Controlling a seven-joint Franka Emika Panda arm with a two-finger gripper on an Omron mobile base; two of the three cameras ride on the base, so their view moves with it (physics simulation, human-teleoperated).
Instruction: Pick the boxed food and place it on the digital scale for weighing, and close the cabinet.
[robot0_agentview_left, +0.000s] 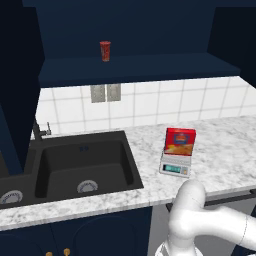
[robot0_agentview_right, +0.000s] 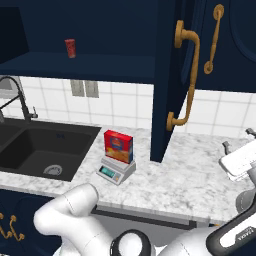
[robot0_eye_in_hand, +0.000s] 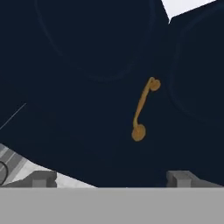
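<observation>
The boxed food (robot0_agentview_left: 180, 141) (robot0_agentview_right: 118, 147), a red carton, stands upright on the digital scale (robot0_agentview_left: 175, 168) (robot0_agentview_right: 115, 172) on the marble counter. The cabinet (robot0_agentview_left: 135, 35) (robot0_agentview_right: 100, 30) above is open, and its right door (robot0_agentview_right: 170, 75) juts out toward me with a long gold handle (robot0_agentview_right: 187, 75). My gripper (robot0_agentview_right: 238, 138) hovers to the right of that door, above the counter, open and holding nothing. In the hand view the open gripper (robot0_eye_in_hand: 113, 179) faces a navy door panel (robot0_eye_in_hand: 87, 65) with a gold handle (robot0_eye_in_hand: 143, 109) some way ahead.
A small red cup (robot0_agentview_left: 105, 51) (robot0_agentview_right: 70, 48) stands on the open cabinet's shelf. A black sink (robot0_agentview_left: 80, 165) (robot0_agentview_right: 40, 150) with a faucet (robot0_agentview_right: 15, 95) lies left of the scale. A closed navy door with its own gold handle (robot0_agentview_right: 214, 37) lies further right.
</observation>
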